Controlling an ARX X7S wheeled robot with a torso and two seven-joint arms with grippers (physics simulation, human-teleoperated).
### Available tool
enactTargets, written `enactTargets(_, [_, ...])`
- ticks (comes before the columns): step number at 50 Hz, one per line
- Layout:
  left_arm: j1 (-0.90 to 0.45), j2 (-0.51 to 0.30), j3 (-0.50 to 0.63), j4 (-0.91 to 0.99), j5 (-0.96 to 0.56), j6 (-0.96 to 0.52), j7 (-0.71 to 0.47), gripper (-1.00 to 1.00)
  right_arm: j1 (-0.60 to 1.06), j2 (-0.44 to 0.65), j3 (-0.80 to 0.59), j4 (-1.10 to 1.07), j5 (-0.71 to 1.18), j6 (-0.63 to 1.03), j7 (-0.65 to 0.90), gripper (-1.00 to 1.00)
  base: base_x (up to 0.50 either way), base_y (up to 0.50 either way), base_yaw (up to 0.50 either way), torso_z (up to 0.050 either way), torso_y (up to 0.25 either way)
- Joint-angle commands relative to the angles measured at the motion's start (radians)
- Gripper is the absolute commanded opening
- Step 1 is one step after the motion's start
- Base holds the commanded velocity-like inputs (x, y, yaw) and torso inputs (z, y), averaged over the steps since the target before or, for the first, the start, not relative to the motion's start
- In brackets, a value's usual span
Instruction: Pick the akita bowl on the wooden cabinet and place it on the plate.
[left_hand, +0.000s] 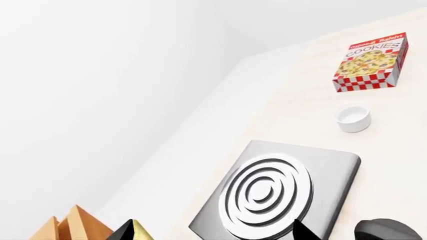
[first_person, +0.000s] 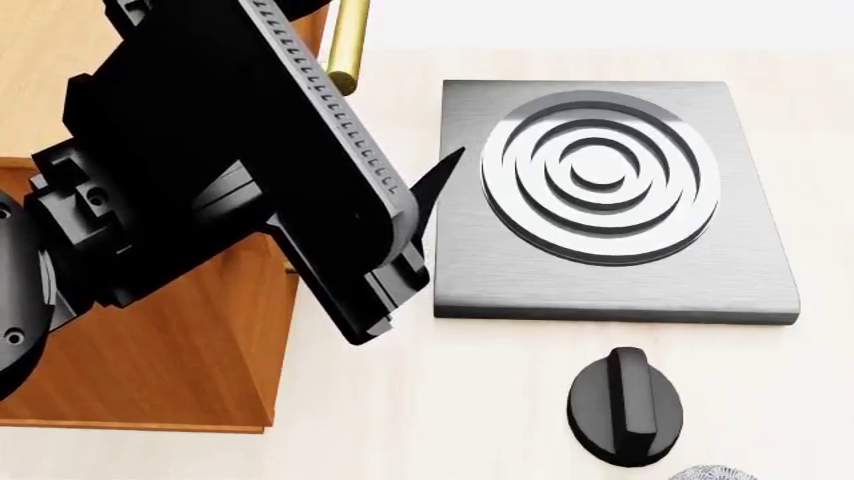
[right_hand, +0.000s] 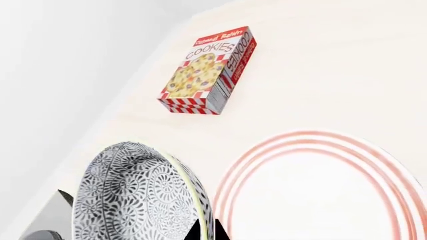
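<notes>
A grey square stove (first_person: 614, 205) with a ringed burner is lying flat on the pale table (first_person: 441, 400). A black round knob (first_person: 625, 405) is sitting just beside the stove's near edge. A small plain white cup (left_hand: 352, 118) is standing beyond the stove, and a red-and-white checked cookie box (left_hand: 371, 62) is lying flat farther off, well apart from the stove.

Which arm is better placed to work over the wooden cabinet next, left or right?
Left, most likely. In the head view the left arm hangs at the wooden cabinet, and the left gripper is open and empty. The right wrist view shows the plate, a patterned bowl beside it and the cookie box beyond.
</notes>
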Motion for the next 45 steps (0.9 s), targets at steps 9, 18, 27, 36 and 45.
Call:
enactTargets(9, [0.002,0.000,0.001,-0.004,0.005,0.004,0.002,1.00,-0.001,-0.022,0.006,0.045,-0.038,-0.007,-0.013,-1.00,0.00,0.00,0.00,0.001,0.001])
enactTargets(18, [0.009,0.000,0.006,-0.006,0.010,0.007,0.004,1.00,-0.044,-0.033,0.038,0.043,-0.044,-0.027,-0.017,-1.00,0.00,0.00,0.00,0.000,0.000])
enactTargets(27, [0.009,-0.004,0.004,-0.002,0.007,0.007,0.002,1.00,-0.044,-0.046,0.041,0.051,-0.056,-0.037,-0.010,-1.00,0.00,0.00,0.00,0.000,0.000])
enactTargets(36, [0.014,-0.003,0.005,-0.006,0.011,0.011,0.004,1.00,-0.041,-0.058,0.030,0.074,-0.061,-0.032,-0.018,-1.00,0.00,0.00,0.00,0.000,0.000])
enactTargets(45, [0.016,-0.002,0.008,-0.009,0.017,0.014,0.008,1.00,-0.011,-0.068,-0.003,0.122,-0.069,-0.014,-0.028,-1.00,0.00,0.00,0.00,0.000,0.001])
